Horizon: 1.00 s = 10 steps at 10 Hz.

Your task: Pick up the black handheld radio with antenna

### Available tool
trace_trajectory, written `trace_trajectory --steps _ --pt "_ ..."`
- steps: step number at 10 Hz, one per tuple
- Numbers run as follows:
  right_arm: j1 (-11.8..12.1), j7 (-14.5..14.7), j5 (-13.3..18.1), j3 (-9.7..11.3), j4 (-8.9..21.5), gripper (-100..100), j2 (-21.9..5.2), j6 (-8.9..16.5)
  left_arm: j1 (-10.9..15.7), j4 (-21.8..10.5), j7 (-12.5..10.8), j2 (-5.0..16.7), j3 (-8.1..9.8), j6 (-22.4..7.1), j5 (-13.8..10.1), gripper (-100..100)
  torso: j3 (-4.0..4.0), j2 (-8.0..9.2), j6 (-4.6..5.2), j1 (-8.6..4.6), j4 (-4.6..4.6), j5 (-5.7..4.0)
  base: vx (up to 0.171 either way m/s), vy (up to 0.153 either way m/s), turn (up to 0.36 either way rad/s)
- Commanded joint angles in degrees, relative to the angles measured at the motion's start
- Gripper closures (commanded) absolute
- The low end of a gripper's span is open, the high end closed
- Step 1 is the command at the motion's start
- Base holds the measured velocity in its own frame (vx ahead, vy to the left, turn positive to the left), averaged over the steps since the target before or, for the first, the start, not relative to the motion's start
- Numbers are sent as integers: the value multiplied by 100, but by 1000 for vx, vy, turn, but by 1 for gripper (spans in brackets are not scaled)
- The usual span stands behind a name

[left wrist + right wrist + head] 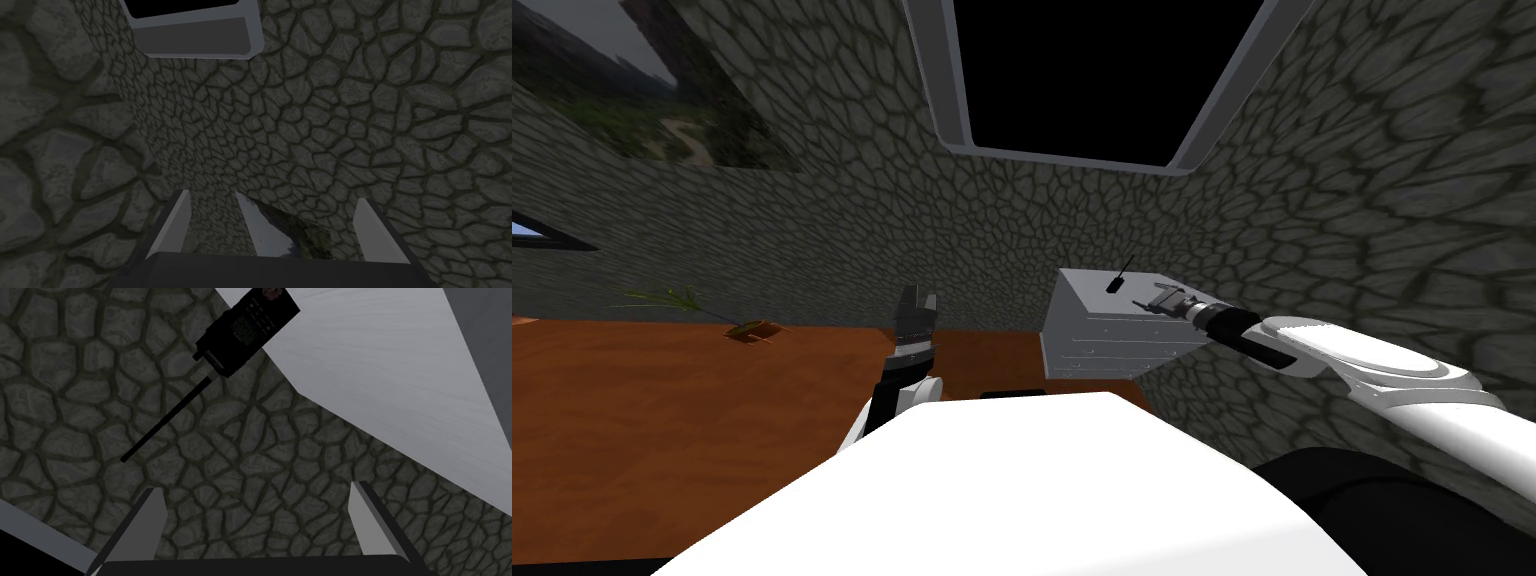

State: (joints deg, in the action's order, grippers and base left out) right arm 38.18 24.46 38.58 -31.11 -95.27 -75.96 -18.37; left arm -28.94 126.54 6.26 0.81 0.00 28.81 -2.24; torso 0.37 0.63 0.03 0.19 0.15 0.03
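Currently right hand (254, 488) is hovering spread, just short of the black handheld radio (247, 325). It is lying flat on the grey drawer chest (1110, 345), antenna overhanging the edge wallward, axis slanting across the fingers. Left hand (915, 300) is spread, well apart.

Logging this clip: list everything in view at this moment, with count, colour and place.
radio: one, black, thin antenna; lying on the cabinet top, antenna toward the wall
cabinet: one, light grey, with drawers; against the stone wall, ahead on the right
stone wall: dark grey; all around
window frame: one, grey; high on the wall, around a black area
picture: one, green landscape; on the wall, upper left
plant: one, green sprig; far edge of the brown surface, left
brown surface: one, orange-brown; lower left
left gripper: fingers open, empty; raised left of the chest
right gripper: fingers open, empty; over the cabinet top, short of the radio, apart from it
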Motion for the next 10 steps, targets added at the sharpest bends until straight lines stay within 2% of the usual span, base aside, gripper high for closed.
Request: trace_trajectory --steps 1,6,8,9,10 --pt "6 214 258 -57 -13 -100 -217 -96 0 0 0 0 0 0 0 0 0 0 0 0 0 0 -154 28 -9" --pt "46 927 1111 -261 69 -100 -930 -534 -1 0 0 0 0 0 0 0 -12 -23 -1 -11 -5 -3 -117 5 13" --pt "117 1214 1453 -367 117 -100 -1252 -731 -1 0 0 1 1 0 0 0 -19 -33 -1 -18 -7 -4 -76 -25 38" --pt "117 1214 1505 -367 117 -100 -1252 -731 -1 0 0 1 1 0 0 0 -22 -38 -2 -21 -9 -5 -38 -17 20" --pt "164 1354 1692 -424 145 -100 -1418 -832 -2 0 0 1 1 0 0 0 -27 -48 0 -20 -11 -6 -20 -19 32"
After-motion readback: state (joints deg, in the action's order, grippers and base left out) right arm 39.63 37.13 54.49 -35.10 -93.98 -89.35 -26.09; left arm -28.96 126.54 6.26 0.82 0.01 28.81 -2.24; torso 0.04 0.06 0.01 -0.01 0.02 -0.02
